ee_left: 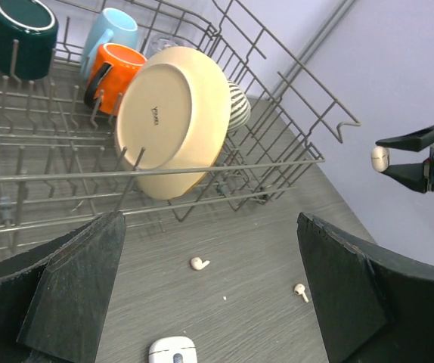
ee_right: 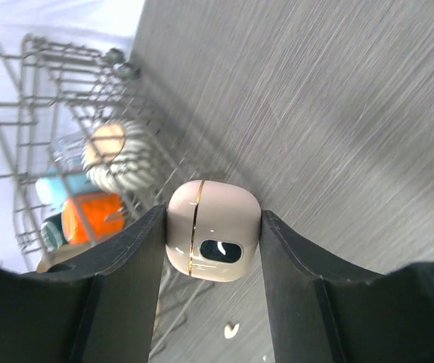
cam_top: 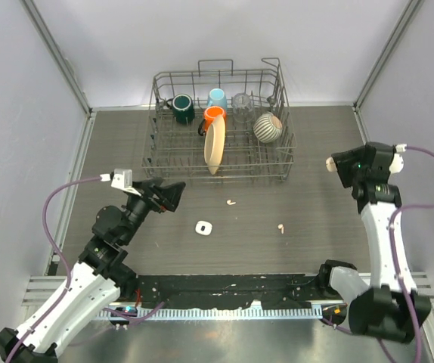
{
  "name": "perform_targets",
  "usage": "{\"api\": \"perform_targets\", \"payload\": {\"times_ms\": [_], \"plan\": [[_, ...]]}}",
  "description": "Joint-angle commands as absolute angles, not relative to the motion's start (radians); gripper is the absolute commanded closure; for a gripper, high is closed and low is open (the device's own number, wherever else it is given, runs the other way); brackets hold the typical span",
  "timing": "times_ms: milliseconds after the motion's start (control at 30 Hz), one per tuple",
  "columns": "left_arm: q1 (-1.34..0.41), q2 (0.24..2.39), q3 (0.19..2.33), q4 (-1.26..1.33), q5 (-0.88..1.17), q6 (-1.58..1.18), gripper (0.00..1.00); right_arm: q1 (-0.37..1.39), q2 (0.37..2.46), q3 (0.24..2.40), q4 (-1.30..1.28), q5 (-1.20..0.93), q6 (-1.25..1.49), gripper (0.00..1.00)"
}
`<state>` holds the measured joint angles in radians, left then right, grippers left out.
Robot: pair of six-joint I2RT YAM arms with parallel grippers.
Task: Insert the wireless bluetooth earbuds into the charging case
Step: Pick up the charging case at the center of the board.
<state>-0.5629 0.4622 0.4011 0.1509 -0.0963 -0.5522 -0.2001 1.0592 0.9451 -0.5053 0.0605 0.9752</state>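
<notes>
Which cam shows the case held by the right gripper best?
Right wrist: beige case close-up, gold seam and dark oval clear. Top external and left wrist show only a tiny pale blob, far off.

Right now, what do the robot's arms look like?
The left arm and right arm have white shells with black joints, and each trails a looping purple cable. The left end effector and right end effector are black, each with two wedge-shaped fingers.
</notes>
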Motion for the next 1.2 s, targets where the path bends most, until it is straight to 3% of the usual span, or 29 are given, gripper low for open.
{"api": "perform_targets", "payload": {"times_ms": [0, 67, 167, 333, 600, 833, 1167], "plan": [[-0.558, 0.486, 0.422, 0.265, -0.049, -0.580, 0.00, -0.196, 0.826, 0.847, -0.490, -0.044, 1.079, 0.99], [-0.558, 0.508, 0.440, 0.281, -0.049, -0.577, 0.00, -0.196, 0.724, 0.854, -0.483, -0.084, 1.098, 0.99], [-0.558, 0.537, 0.492, 0.287, -0.023, -0.580, 0.00, -0.195, 0.684, 0.986, -0.575, -0.138, 1.075, 0.99], [-0.558, 0.615, 0.551, 0.330, -0.005, -0.606, 0.00, -0.196, 0.653, 1.026, -0.566, -0.244, 1.101, 0.99], [-0.558, 0.603, 0.489, 0.331, 0.009, -0.684, 0.00, -0.177, 0.628, 0.993, -0.523, -0.363, 1.074, 0.99], [-0.558, 0.516, 0.561, -0.035, -0.199, -0.719, 0.00, -0.156, 0.575, 0.934, -0.525, -0.382, 1.085, 0.99], [-0.558, 0.472, 0.489, 0.127, -0.104, -0.716, 0.00, -0.132, 0.612, 0.868, -0.462, -0.402, 1.092, 0.99]]}}
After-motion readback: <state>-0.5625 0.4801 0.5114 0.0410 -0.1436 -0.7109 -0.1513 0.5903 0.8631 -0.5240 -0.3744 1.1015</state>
